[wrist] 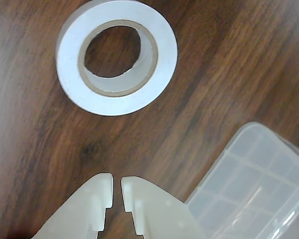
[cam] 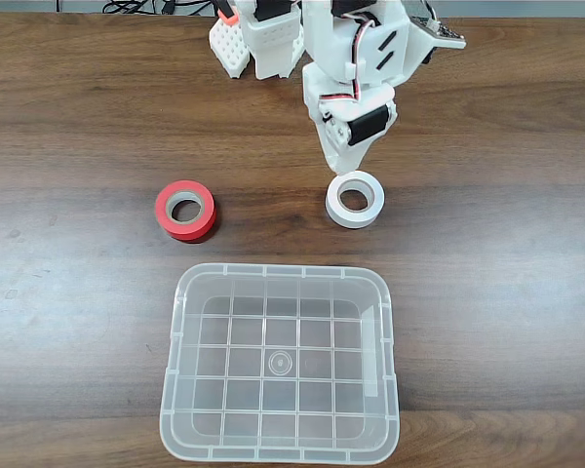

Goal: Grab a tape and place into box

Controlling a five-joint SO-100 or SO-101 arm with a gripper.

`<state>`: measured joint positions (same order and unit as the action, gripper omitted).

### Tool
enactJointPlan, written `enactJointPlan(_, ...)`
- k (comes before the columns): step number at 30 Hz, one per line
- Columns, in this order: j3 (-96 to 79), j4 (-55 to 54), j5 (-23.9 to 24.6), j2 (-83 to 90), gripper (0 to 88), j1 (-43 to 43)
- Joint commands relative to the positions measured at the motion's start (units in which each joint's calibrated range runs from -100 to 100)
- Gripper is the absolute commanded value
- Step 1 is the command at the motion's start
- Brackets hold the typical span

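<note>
A dark wooden bench (cam: pixel 68 127) fills the fixed view. The white arm (cam: pixel 356 58) reaches down from the top edge, and its claw (cam: pixel 339 161) points at the bench just above a white tape (cam: pixel 355 200), which lies flat with its round hole facing up. The claw does not touch the roll, and its jaws are shut on nothing. Well to the left of it lies a red roll (cam: pixel 186 210) with a grey core, also flat. Below both, nearer the bottom edge, sits a clear box (cam: pixel 279 453) with rounded corners and a grid-patterned floor.
</note>
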<state>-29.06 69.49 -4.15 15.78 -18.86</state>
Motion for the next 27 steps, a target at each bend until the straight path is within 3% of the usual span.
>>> enactJointPlan(1, 10.45, -0.91, -0.39, -7.17, 1.3, 0.2)
enactJointPlan(16, 21.13, -0.83, 0.25, -22.54, 2.5, -3.82)
enactJointPlan(23, 20.43, -0.83, 1.04, -22.78, 24.0, -3.82)
enactJointPlan(27, 20.26, -0.83, 1.14, -22.94, 27.6, -3.89)
